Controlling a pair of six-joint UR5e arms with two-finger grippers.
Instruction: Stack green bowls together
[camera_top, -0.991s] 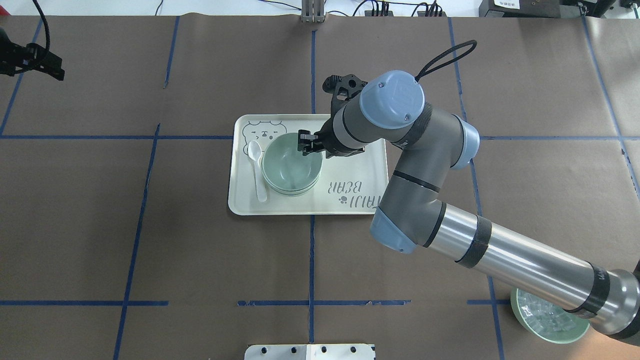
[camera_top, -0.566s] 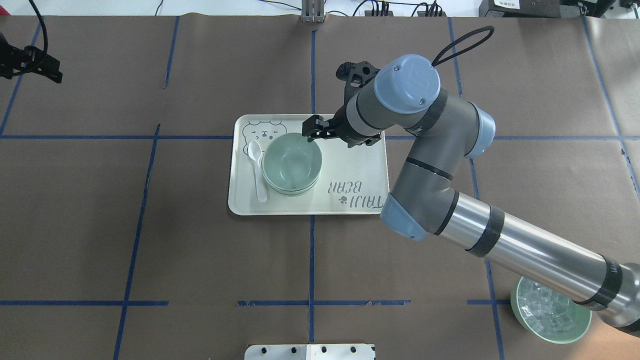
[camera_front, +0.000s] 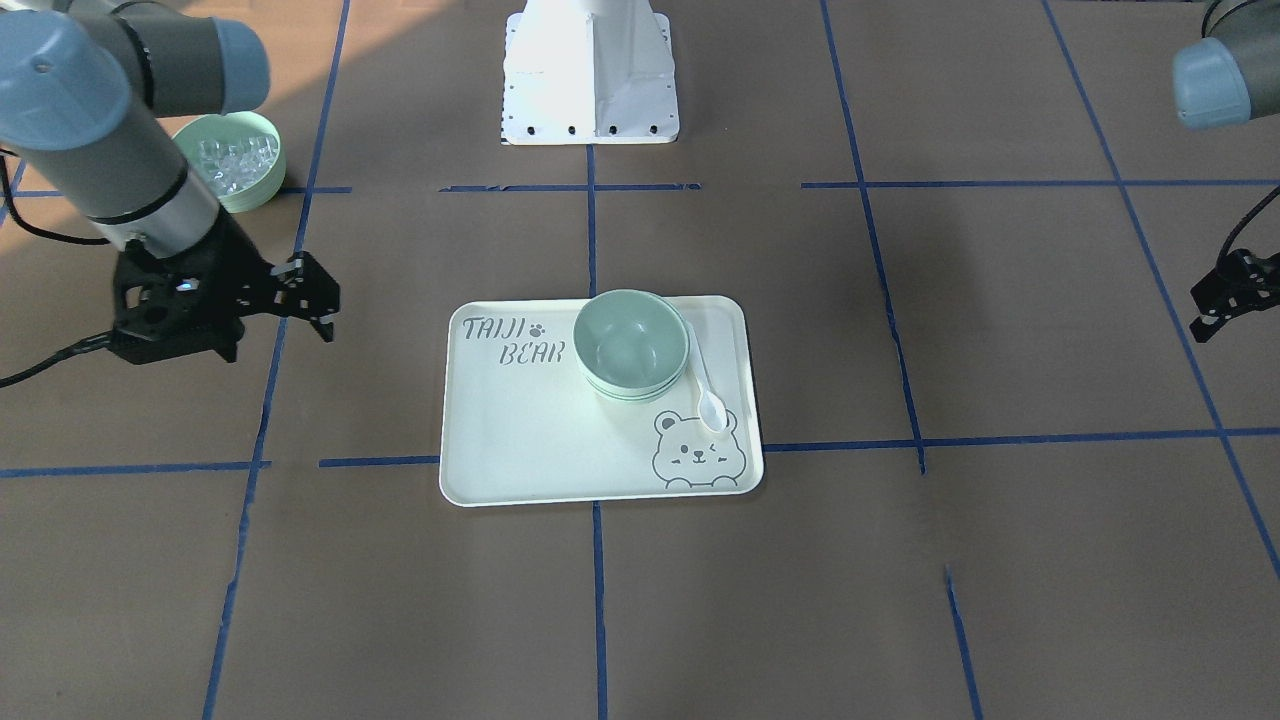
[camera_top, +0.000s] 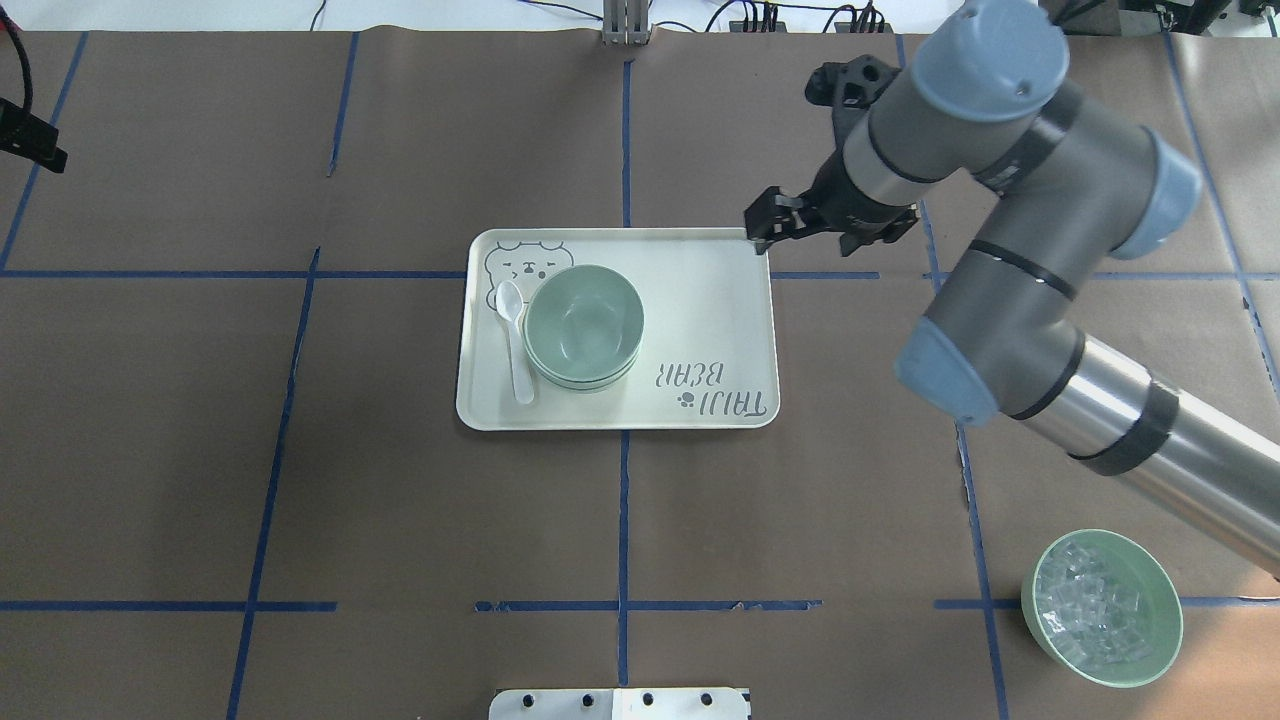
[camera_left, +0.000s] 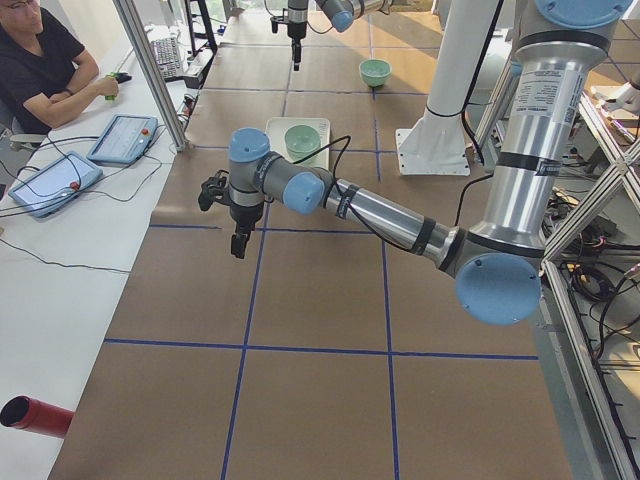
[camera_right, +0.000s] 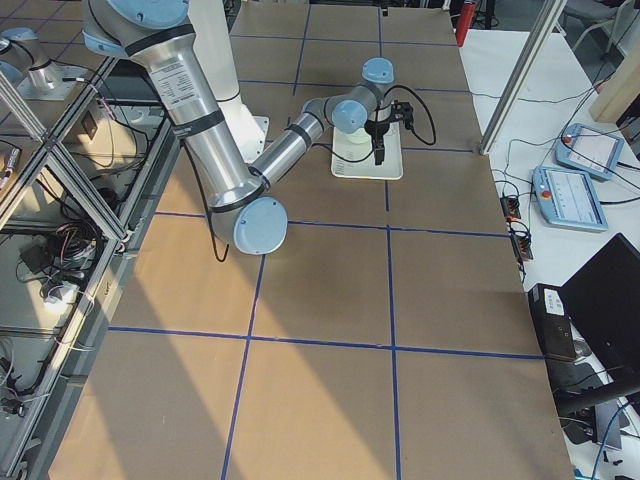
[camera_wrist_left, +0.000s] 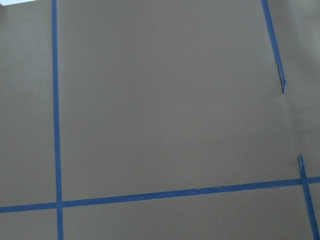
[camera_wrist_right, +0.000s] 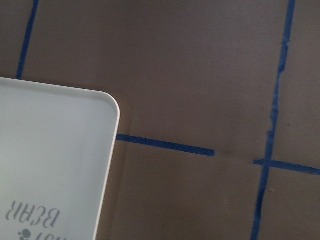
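- Plainly, from the front: found bowls (camera_front: 632, 345) nested in one stack on tray (camera_front: 520, 440), slightly right of its centre, spoon (camera_front: 708, 392) just beside. Cannot count the nested rims for sure.
- Same view: logged right claw (camera_front: 315, 300) raised off to tray's left side, released, gripping nothing. Noted ice bowl (camera_front: 235, 160) well apart from tray. Spotted left claw (camera_front: 1222, 292) at frame edge; cannot tell whether spread or clenched.
- Overhead: placed right claw near tray's far right corner, apart from the stack. Saw no loose plain bowl elsewhere. Judged stacking done or close to it, with the right arm's exit as step in hand.
- Left side: made out the stack, small, on tray; left claw hanging over bare paper.
- Right side: too small to add anything on claws.
- Left wrist: nothing but paper and tape.
- Right wrist: caught tray corner and lettering only; no bowl.
- To do it well: travel high, keep fingers above tray rim, avoid nudging tray or stack, then check top bowl sits level.
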